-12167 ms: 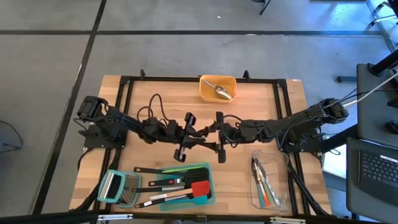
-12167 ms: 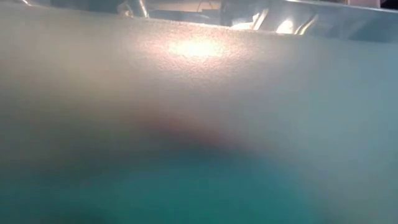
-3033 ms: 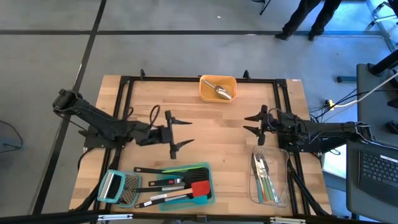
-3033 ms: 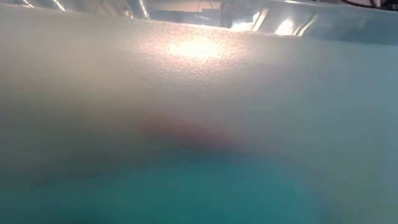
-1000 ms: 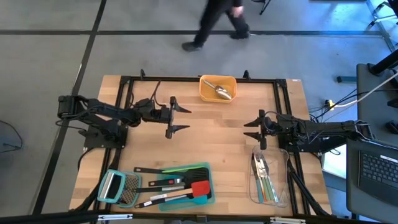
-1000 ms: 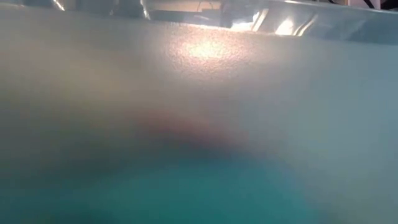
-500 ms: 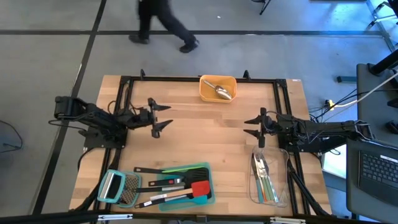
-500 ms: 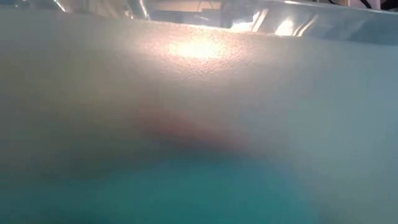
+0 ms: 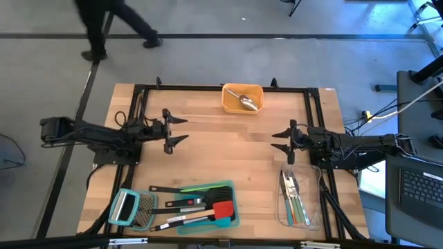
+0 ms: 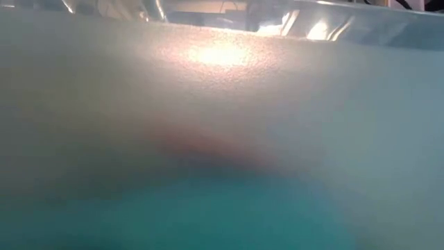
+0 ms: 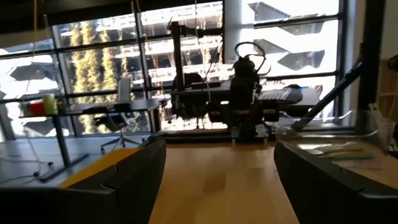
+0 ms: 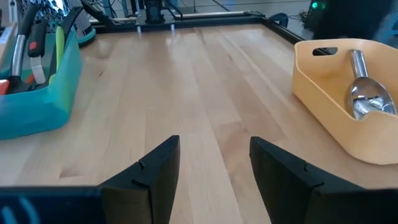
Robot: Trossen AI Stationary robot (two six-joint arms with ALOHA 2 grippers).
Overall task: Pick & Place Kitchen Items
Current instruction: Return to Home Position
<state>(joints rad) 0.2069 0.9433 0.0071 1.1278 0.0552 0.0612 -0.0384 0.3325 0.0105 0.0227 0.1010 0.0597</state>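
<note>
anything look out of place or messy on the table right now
Only a little: the black turners in the teal bin lie crosswise, handles poking out past its left edge, beside the grater. Left gripper and right gripper hover empty, fingers open.

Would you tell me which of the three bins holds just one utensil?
The orange bin at the far side: only the silver scoop lies in it, while the teal bin and the clear bin each hold several.

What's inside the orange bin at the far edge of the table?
One silver metal scoop lies in the orange bin; nothing else shows. The bin floor beneath the scoop is covered.
</note>
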